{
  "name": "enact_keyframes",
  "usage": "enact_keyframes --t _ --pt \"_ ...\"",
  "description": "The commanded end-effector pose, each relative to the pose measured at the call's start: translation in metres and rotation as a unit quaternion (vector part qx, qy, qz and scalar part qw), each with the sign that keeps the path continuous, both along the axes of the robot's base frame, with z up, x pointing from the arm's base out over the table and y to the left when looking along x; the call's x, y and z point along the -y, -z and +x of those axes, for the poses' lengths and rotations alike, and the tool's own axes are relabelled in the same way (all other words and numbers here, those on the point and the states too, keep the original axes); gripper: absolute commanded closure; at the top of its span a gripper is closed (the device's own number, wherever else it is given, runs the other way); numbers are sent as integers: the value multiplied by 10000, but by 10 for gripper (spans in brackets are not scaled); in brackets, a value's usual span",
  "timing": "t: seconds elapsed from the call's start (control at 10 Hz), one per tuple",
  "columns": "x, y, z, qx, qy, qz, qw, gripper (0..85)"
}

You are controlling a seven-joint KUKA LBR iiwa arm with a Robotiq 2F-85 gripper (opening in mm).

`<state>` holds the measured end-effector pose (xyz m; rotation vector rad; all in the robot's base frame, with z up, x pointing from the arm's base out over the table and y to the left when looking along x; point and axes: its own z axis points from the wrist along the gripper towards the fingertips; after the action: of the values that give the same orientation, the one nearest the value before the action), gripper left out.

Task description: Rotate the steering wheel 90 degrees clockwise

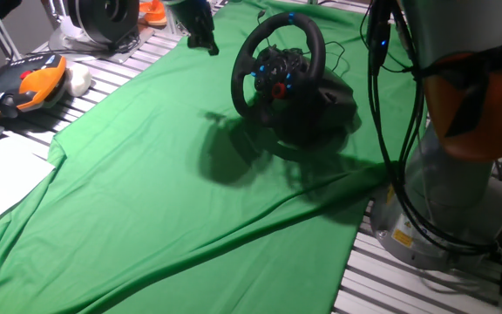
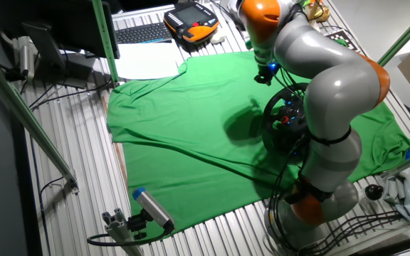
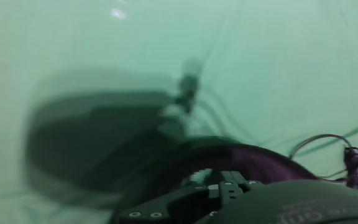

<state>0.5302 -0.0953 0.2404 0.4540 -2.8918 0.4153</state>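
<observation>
Green cloth (image 1: 146, 192) over slatted metal table (image 2: 70, 185); green frame post (image 2: 107, 39).

hand (image 1: 201, 35): upper part cut off by the top edge; finger gap too small to tell
hand view: blurred throughout; fingers not made out
steering wheel (image 2: 285, 114): below the hand, in plain view
drum-like device (image 1: 103, 17): beside the hand, cropped at the top edge

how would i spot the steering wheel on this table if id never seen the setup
Find the green cloth covering most of the table; the steering wheel stands near its far edge, close to the grey robot arm. It is the only thick black ring there, tilted up on a bulky black base, with blue lights and a red knob at the hub.
</observation>
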Motion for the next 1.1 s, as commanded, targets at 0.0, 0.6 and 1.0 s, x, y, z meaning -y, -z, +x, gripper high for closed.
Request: enact_keyframes --t 0.0,0.6,1.0 --pt "76 0 0 7 -65 -31 10000 850" --pt "76 0 0 -361 12 221 9991 850" --pt "76 0 0 -791 -337 317 9958 850"
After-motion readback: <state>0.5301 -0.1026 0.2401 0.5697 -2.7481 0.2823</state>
